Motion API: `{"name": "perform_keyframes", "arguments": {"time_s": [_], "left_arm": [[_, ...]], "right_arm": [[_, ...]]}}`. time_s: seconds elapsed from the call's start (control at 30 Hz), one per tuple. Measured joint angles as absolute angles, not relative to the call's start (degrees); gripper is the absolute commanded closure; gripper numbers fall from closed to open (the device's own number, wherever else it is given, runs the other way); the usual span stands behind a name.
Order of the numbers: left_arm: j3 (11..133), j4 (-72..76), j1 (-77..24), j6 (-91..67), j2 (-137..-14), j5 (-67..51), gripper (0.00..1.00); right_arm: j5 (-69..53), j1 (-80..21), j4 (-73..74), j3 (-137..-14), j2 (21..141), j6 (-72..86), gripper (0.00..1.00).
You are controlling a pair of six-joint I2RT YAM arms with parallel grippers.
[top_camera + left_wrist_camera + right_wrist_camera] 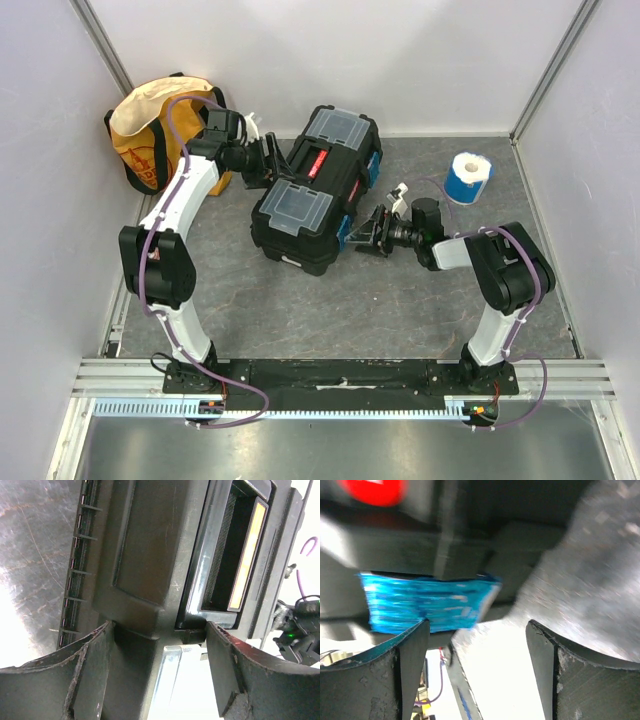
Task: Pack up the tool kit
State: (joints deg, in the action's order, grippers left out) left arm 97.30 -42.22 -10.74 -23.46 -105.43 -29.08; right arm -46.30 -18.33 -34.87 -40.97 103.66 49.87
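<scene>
The tool kit (315,185), a black box with two clear-lidded compartments and blue latches, lies slantwise mid-table. My left gripper (268,160) is at its left flank. In the left wrist view the jaws (160,645) stand wide, straddling a raised part of the black box (145,555) beside the handle recess (235,555); I cannot tell whether the pads press on it. My right gripper (368,232) is at the box's right side. The right wrist view is blurred: the gripper (477,630) is open and empty, and a blue latch (425,605) lies just beyond the left fingertip (415,645).
A yellow-orange fabric bag (150,130) sits in the far left corner behind the left arm. A blue and white roll (467,177) stands at the far right. White walls close in three sides. A metal rail (340,375) runs along the near edge.
</scene>
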Motion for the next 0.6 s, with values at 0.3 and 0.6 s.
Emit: {"name": "perform_keyframes", "arguments": {"time_s": [0.3, 0.6], "left_arm": [[96.4, -37.5, -9.4, -23.5, -105.9, -29.6, 0.27], [93.0, -31.9, -8.4, -24.0, -105.2, -31.3, 0.27]], "right_arm": [[-40.3, -21.5, -56.2, -42.0, 105.6, 65.8, 0.05], [-33.9, -24.2, -58.7, -42.5, 108.7, 70.9, 0.07]]}}
